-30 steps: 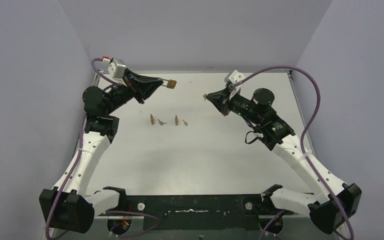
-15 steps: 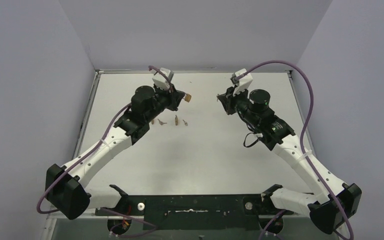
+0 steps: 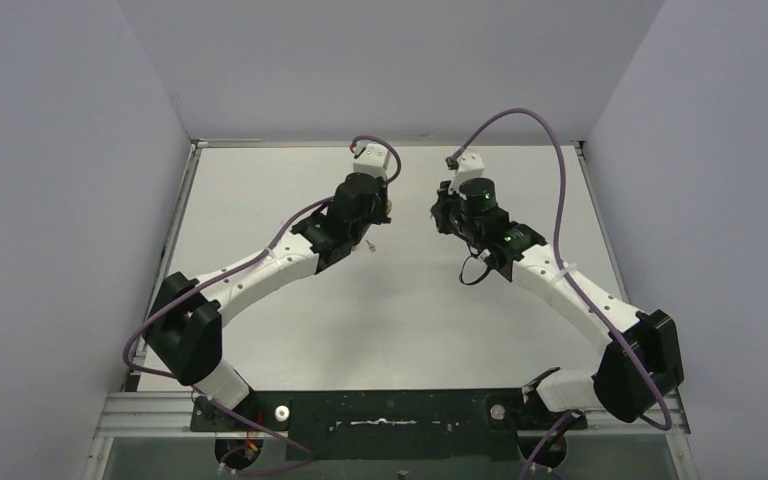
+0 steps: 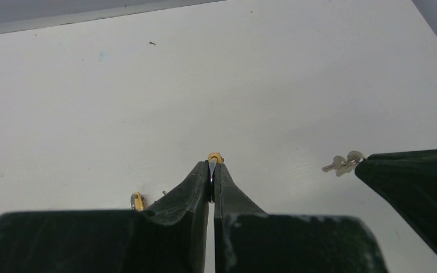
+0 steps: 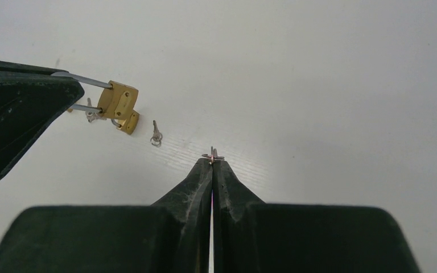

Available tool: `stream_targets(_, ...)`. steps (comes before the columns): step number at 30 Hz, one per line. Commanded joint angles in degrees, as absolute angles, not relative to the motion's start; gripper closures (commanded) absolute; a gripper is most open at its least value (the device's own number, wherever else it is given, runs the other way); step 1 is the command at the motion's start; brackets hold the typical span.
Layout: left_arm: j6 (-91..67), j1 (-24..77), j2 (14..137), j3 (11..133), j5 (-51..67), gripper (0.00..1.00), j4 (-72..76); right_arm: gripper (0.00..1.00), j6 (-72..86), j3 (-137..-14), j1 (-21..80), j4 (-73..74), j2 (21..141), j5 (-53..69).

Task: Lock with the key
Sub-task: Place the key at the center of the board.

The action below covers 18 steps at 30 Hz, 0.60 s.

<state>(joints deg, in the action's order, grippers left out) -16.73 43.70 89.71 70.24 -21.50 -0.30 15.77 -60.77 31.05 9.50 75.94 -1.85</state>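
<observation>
"Hanging where, that small brass padlock (image 5: 119,99)?" asks one observer.

"Above the white table (image 5: 318,68)," says the other. "Its steel shackle (image 5: 85,81) is pinched in the clenched left gripper (image 4: 211,170). The right gripper (image 5: 211,165), near it, is clamped on a ring of little silver keys (image 4: 344,164)."

"Handling?"

"Probably light, hard and slick, so it may swing. The key's flat bow is the place to hold. No lettering is legible."

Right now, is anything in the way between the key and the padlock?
Nothing visible. The key in the right end effector and the padlock held by the left end effector have only open air between them. A second padlock lies on the table.
</observation>
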Motion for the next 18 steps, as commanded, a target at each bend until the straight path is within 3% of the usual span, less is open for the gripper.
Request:
stream_targets(1, -19.6, 44.7, 93.0, 76.5, -26.9, 1.0, 0.2, 1.0, 19.6, -59.1, 30.6, 3.3, 77.0, -5.5)
stream_targets(18, -28.1, 46.7, 105.3, 78.9, -30.7, 1.0, -2.4, 1.0, 26.4, -50.1, 26.5, -14.8, 84.6, -0.8)
